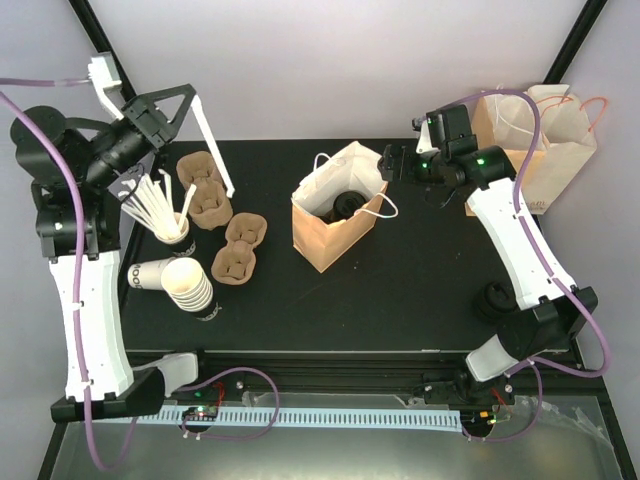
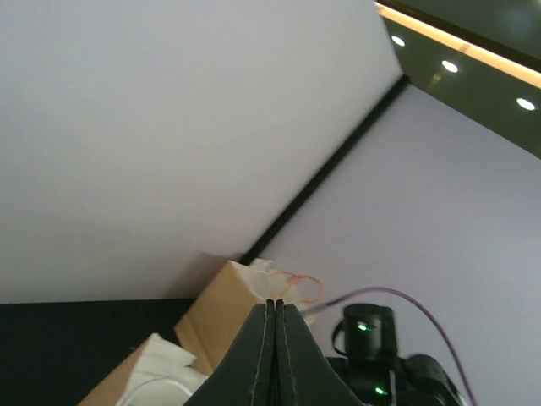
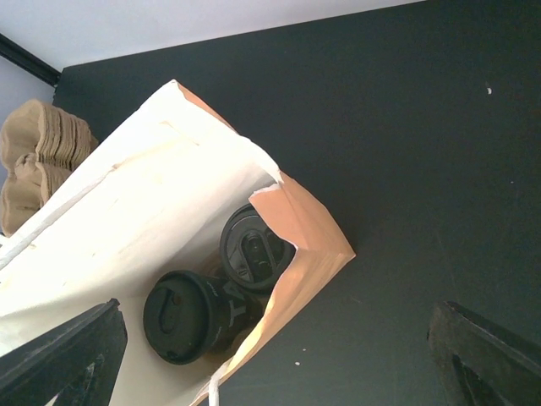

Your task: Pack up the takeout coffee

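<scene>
Robot lab test cell.
Plain pale walls (image 1: 320, 60) and black frame posts (image 2: 325, 167) box in a black tabletop (image 1: 420, 290); two cabled robot arms (image 1: 85, 300) are bolted at its near edge, above a white cable track (image 1: 330, 416).

Pulp carriers (image 1: 207, 192) left of centre; lidless cup stack (image 1: 185, 285) lying beside them; paper bags (image 1: 540, 135) far right.

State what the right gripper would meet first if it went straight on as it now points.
The right gripper would likely meet the open edge of the paper bag first; depth is uncertain.
</scene>
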Robot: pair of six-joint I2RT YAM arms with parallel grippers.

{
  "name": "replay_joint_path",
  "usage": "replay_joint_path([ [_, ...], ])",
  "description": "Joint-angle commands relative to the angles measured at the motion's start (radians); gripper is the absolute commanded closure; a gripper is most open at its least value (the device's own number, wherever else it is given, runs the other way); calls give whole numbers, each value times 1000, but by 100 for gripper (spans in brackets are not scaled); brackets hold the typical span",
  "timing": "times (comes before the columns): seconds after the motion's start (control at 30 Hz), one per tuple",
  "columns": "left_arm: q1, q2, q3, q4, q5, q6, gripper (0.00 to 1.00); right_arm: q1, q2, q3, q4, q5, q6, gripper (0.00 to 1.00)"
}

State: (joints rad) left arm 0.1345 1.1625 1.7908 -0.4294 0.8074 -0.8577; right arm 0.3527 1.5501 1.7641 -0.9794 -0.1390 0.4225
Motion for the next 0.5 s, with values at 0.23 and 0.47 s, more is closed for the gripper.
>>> replay_joint_path([
  [0.23,-267,95,-18,267,61,-66,98,-6,2,44,-7,68,8,0],
  [0.47,-391,151,-131,375,41,-87,98,-6,-17,40,-14,116,8,0],
])
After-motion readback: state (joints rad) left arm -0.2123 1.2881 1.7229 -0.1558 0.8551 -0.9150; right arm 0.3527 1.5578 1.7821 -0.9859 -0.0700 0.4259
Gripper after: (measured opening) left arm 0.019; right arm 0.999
